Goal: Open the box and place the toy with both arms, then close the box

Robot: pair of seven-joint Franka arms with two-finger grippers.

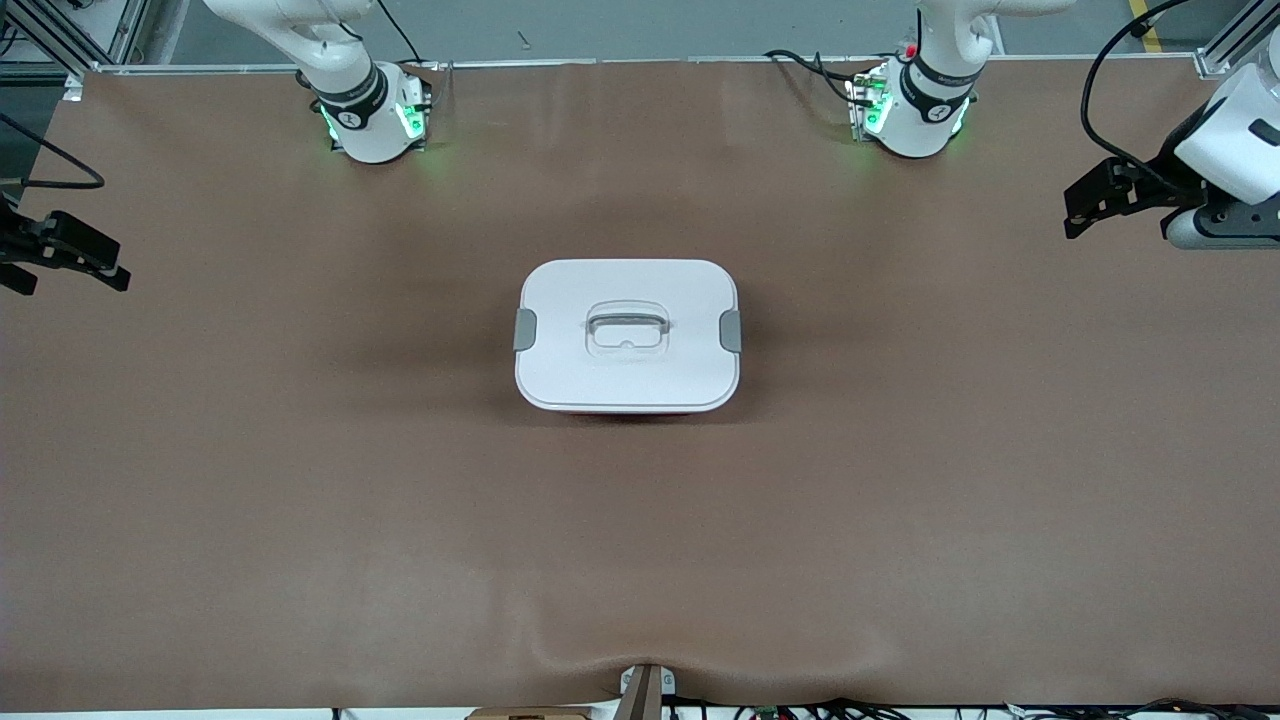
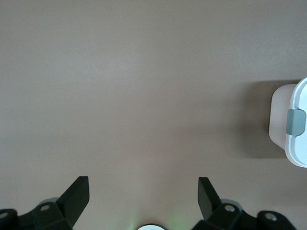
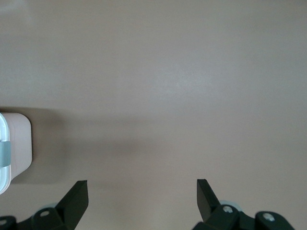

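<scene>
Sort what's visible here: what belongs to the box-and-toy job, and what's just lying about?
Job:
- box, lid on, side clips in place
- left gripper, open, over the table's end
- right gripper, open, over the other end
- toy: not visible

Lying about:
- nothing loose on the table

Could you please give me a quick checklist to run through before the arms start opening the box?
1. Box in the middle of the table, lid on: ok.
2. Both grey clips down against the box's sides: ok.
3. Left end effector open, over bare table at its arm's end: ok.
4. Right end effector open, over bare table at its arm's end: ok.
5. Toy ready to be placed: not ok, none in any view.
</scene>
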